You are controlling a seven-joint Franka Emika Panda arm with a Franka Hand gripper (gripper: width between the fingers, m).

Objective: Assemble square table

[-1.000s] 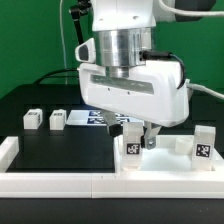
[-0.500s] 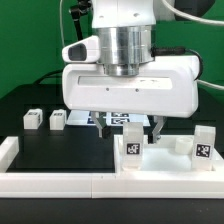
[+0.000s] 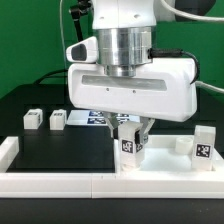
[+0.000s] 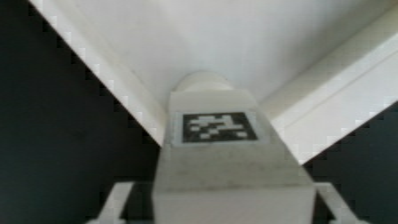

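Beside the table's front rail (image 3: 60, 184), the square tabletop (image 3: 168, 163) lay beneath the gripper (image 3: 131, 138). One leg (image 3: 128, 147) stood upright at its exterior-view-left edge, directly between the fingers (image 3: 147, 128), which looked clamped on its sides.

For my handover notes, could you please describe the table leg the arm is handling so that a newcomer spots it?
Find the big white arm; its pincer hangs over the tabletop. The leg stands upright between its fingers, showing its tag. Unlike the three other legs, it alone is gripped.
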